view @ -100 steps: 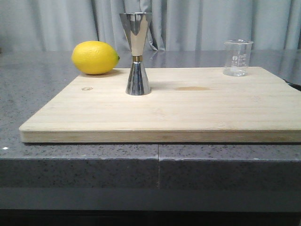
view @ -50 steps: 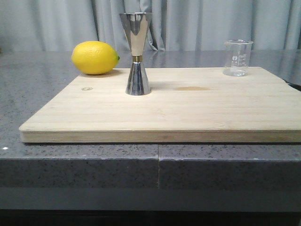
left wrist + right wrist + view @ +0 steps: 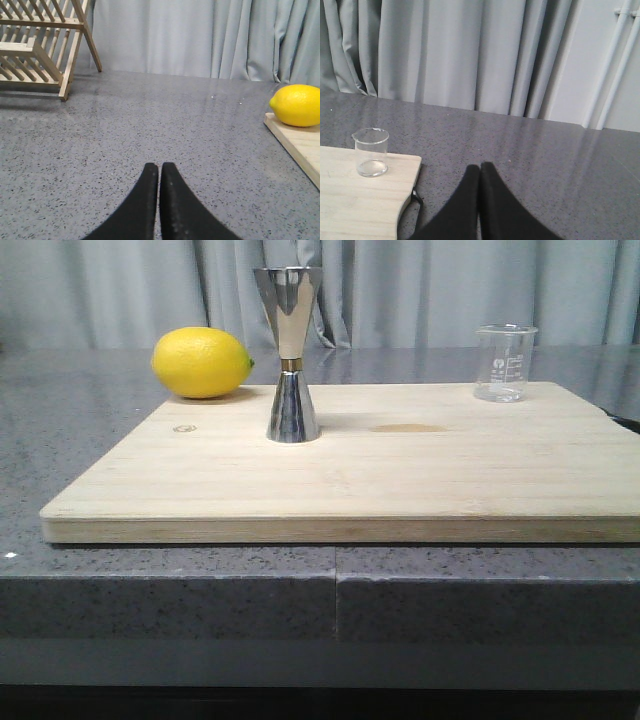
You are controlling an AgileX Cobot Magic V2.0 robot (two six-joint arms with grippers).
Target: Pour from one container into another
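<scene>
The grey speckled surface [image 3: 80,440] runs wide under everything, with pale curtains [image 3: 420,290] hanging behind it. On it lies a big wooden cutting board [image 3: 400,480], flat, taking up most of the front view. Off to my left side, well apart from the board, a wooden rack [image 3: 35,45] stands on the surface. A yellow lemon [image 3: 202,362] rests at the board's far left corner; from my left wrist it looks to sit right on the board's edge. The steel jigger [image 3: 290,355] stands upright on the board, left of its middle, near the lemon but not touching it, the gold band at its waist showing. The small glass beaker [image 3: 505,363] stands upright at the far right corner of the board, well apart from the jigger; it looks clear through, and I cannot tell whether anything is in it. My left claw [image 3: 159,172] hangs over bare surface left of the board, fingers pressed together, holding nothing. My right claw [image 3: 480,172] is over the surface just right of the board, fingers likewise closed on nothing, the beaker near.
</scene>
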